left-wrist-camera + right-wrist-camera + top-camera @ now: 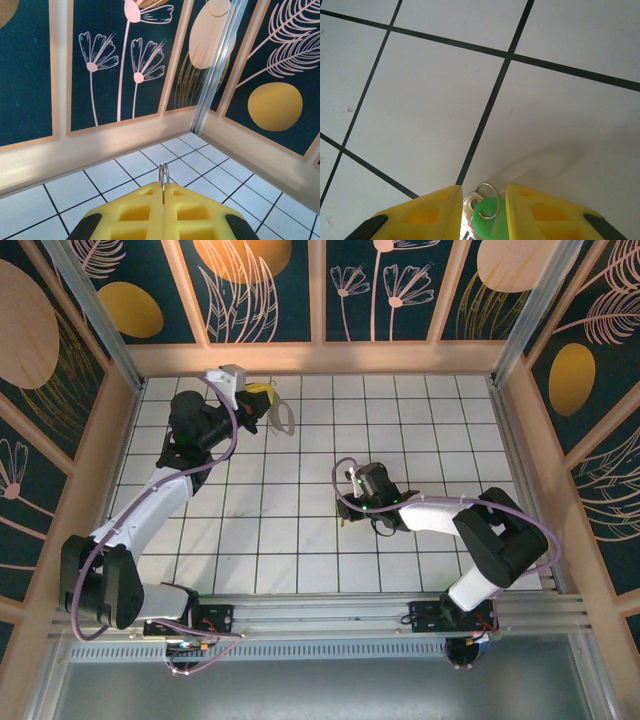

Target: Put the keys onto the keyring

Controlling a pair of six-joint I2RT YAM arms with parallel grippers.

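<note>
I'm pinching the keyring [164,176] edge-on in the left gripper [164,199]. The right gripper [485,188] is straddling the keys [486,221], maybe gripping; I can't tell.

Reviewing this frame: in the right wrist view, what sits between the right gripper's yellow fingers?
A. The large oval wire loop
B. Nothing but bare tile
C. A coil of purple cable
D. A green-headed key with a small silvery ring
D: the right wrist view shows a green-headed key with a small silvery ring through it, lying between the yellow fingers of the right gripper.
</note>
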